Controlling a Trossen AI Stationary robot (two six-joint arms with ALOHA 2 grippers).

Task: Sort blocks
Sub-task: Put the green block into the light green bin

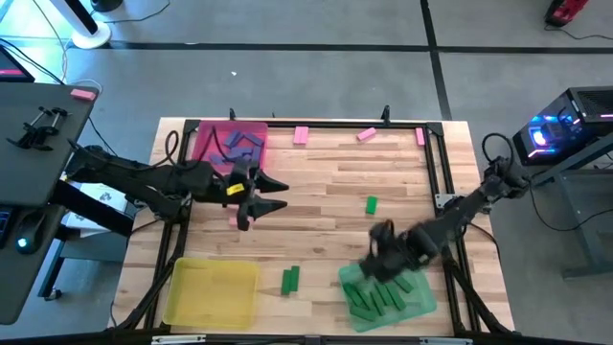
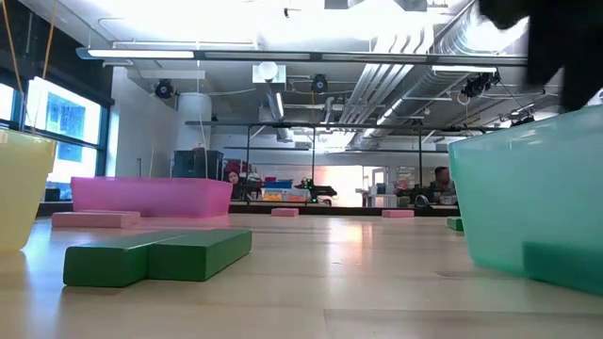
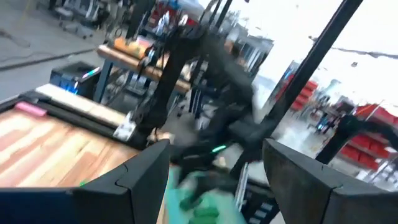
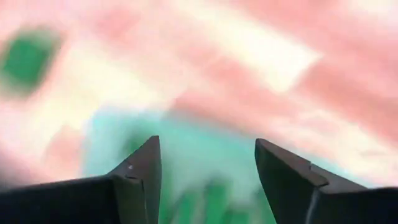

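Green tray (image 1: 421, 299) near-right holds a pile of green blocks (image 1: 375, 297) — right gripper (image 1: 375, 251) sits over its far-left edge, fingers (image 4: 142, 169) spread, nothing pinched. Left gripper (image 1: 273, 195) is mid-table beside the pink tray (image 1: 201, 136), fingers spread, empty. Loose blocks: two green (image 1: 290, 279) between the yellow tray (image 1: 213, 290) and the green one, pink ones (image 1: 301, 135) along the far edge.

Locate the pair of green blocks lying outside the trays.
High view: the green blocks lie near the table's front edge, between the yellow tray and the green tray.
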